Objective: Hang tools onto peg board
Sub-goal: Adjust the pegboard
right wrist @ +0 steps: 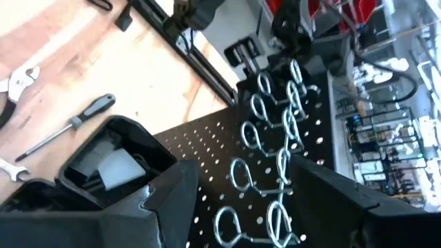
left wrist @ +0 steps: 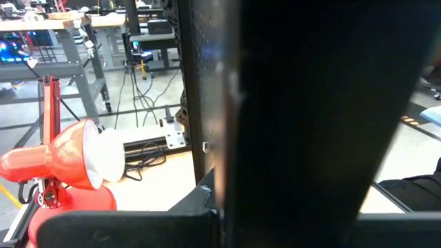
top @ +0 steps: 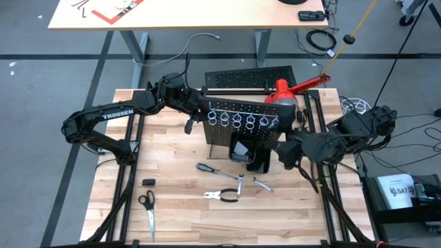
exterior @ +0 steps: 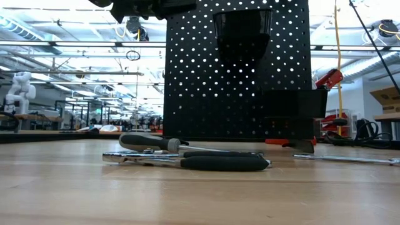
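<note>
While scissors are lying at the table's near-left corner, the left gripper is pressing against the left edge of the upright peg board; whether its fingers are apart or together cannot be told. Before the board, the screwdriver, pliers and wrenches are resting on the wood. Farther right, the right gripper is hovering beside the board's black bin, fingers spread apart and holding nothing.
</note>
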You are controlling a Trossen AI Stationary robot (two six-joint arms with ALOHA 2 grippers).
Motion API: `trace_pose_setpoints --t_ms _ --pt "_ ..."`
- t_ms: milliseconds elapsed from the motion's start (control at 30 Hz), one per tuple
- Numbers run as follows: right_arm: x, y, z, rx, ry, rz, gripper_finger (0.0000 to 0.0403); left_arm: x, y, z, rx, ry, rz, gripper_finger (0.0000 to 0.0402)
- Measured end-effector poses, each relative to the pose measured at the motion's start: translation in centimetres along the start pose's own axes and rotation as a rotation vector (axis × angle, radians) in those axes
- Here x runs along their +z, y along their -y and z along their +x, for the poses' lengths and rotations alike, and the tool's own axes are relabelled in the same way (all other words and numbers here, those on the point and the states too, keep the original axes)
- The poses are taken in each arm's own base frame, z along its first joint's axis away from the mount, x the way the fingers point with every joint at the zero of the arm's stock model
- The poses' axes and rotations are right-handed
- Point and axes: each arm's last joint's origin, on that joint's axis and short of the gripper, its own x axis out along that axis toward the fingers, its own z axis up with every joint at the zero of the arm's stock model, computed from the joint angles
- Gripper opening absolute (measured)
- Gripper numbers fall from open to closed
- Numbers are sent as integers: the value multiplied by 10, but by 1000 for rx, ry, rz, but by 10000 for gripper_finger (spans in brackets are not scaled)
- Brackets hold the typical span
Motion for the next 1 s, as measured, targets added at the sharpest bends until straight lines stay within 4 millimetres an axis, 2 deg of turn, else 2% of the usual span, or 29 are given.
trace_pose_setpoints --t_ms 567,833,1000 --pt "1 3 -4 -154 -62 9 222 3 -1 0 10 29 -19 48" --pt "1 3 -4 -160 -64 32 222 3 -2 1 17 37 -65 211" --pt "1 2 -4 -154 -69 37 222 9 5 -9 24 31 -68 273"
